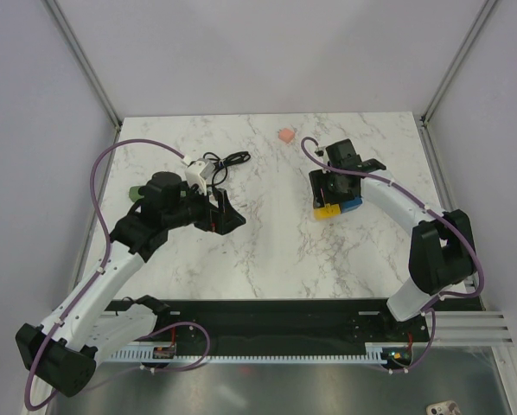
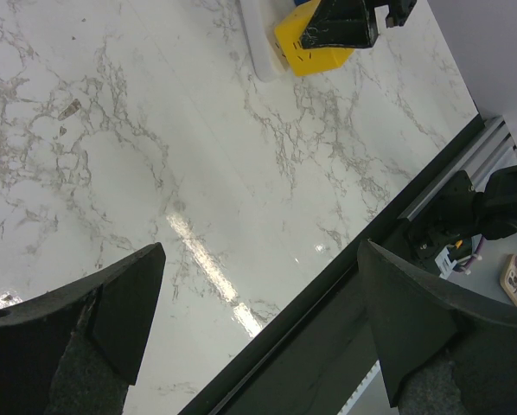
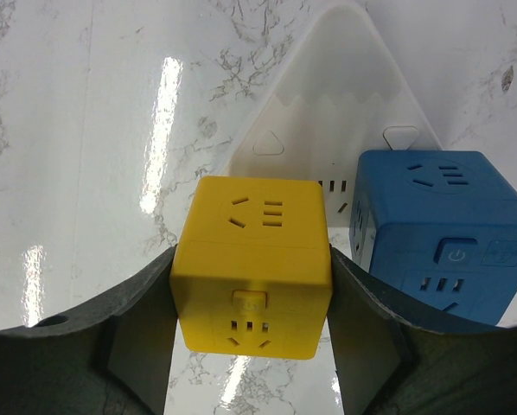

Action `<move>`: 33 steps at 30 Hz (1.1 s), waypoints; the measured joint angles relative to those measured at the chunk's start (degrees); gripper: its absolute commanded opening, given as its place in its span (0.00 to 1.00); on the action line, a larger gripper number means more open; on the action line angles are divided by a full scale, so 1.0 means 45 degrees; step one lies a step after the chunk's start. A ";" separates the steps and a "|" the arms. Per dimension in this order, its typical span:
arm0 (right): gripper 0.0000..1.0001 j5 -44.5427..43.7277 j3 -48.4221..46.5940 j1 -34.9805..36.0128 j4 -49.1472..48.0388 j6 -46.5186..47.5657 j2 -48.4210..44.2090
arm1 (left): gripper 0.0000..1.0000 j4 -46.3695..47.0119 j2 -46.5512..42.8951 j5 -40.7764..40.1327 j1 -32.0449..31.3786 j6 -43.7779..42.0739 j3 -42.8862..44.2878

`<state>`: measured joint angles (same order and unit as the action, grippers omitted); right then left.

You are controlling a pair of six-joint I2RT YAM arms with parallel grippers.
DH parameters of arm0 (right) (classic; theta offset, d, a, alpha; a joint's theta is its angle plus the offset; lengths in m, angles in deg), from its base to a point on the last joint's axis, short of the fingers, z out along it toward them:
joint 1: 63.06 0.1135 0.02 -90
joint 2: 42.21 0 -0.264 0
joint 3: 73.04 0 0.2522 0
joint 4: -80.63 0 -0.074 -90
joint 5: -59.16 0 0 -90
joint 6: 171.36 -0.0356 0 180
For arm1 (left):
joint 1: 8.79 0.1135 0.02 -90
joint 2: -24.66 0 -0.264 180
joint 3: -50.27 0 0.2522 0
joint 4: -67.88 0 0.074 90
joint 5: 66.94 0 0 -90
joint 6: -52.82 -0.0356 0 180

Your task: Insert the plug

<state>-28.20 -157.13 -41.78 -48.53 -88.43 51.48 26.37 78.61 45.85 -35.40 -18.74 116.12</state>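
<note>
My right gripper (image 3: 252, 252) is shut on a yellow socket cube (image 3: 254, 277), its fingers pressed against both sides; in the top view this gripper (image 1: 329, 201) is right of centre. A blue socket cube (image 3: 440, 225) stands just to the right of the yellow one. A small dark teal-green block (image 1: 135, 192) peeks out left of my left arm and is mostly hidden by it. My left gripper (image 2: 260, 245) is open and empty over bare marble near the middle of the table; the top view shows it (image 1: 228, 216) left of centre.
A white triangular power socket lies behind the two cubes. A coiled black cable (image 1: 228, 162) lies beyond my left arm. A small pink piece (image 1: 284, 136) sits near the back. The black base rail (image 2: 345, 320) runs along the near edge.
</note>
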 measured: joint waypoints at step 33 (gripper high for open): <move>0.00 -0.1734 0.0481 0.0821 -0.0189 -0.0559 -0.0355 | 1.00 0.0000 -0.0005 -0.0005 0.0000 0.0000 0.0000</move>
<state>-36.01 -154.96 -38.09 -49.38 -90.95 49.89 26.37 78.59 45.83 -35.40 -18.74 116.12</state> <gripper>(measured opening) 0.677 0.994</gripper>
